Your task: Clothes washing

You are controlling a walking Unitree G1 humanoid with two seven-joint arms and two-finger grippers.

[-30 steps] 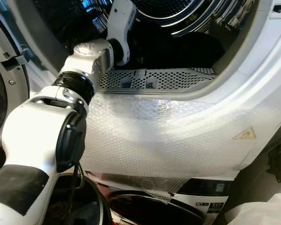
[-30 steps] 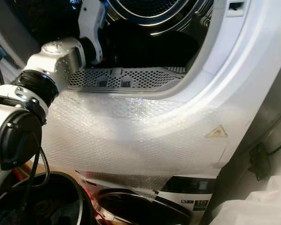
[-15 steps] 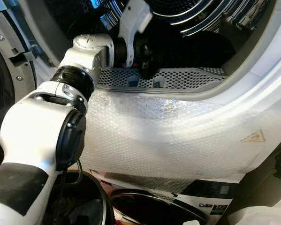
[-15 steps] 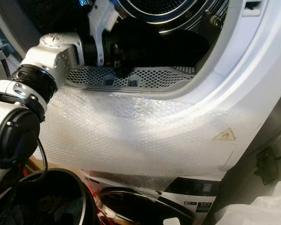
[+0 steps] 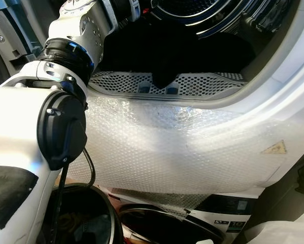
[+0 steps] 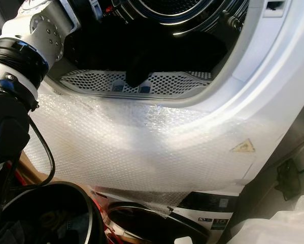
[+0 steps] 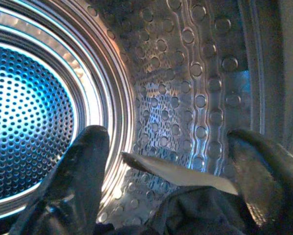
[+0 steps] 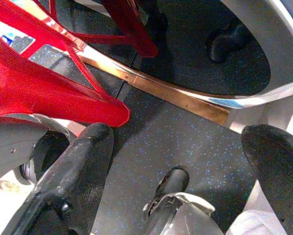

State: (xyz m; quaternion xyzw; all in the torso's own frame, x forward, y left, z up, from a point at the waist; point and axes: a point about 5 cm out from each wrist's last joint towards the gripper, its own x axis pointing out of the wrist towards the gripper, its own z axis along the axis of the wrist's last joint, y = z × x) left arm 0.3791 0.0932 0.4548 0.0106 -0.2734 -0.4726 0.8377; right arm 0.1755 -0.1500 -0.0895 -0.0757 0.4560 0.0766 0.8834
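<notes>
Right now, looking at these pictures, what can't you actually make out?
- Left end effector: in the head views the top edge cuts it off; whether it grips the dark garment draped over the perforated sill is unclear.
- Dark cloth with a pale strip: left wrist view, cut by the bottom edge.
- Drum depth: shadowed in the head views.
- Red frame: right wrist view, cropped, unidentifiable.
- Yellow warning label: too small to read.

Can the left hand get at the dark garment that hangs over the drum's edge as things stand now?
Probably yes. The left hand is inside the drum, fingers spread, with the dark garment just below them; nothing lies between.
</notes>
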